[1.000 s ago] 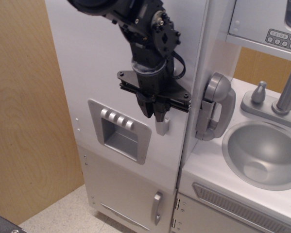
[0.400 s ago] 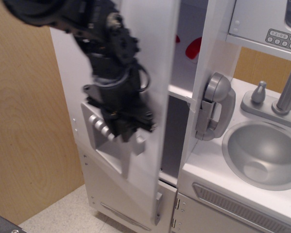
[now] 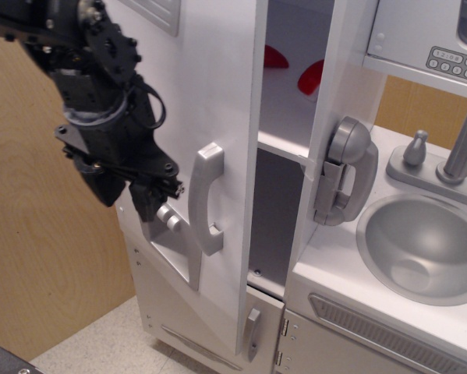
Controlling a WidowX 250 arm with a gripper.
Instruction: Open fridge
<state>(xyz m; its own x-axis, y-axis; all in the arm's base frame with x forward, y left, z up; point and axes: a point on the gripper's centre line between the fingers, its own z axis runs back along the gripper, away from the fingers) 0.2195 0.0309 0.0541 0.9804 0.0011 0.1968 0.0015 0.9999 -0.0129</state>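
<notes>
One fridge (image 3: 217, 86) door ajar, one gripper (image 3: 132, 195) beside

fridge door: tall white-silver toy fridge (image 3: 217, 93) door swung outward; gripper: black robot gripper (image 3: 136, 191) left of silver vertical handle (image 3: 206, 199); sink: round grey basin (image 3: 424, 245) right of fridge

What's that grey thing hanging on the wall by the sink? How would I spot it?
Start at the round sink on the right and look just left of it, to the white post beside the open fridge. The toy phone hangs there: a curved silver handset, upright. Unlike the pale silver door handle, it is grey and bulges at the top.
</notes>
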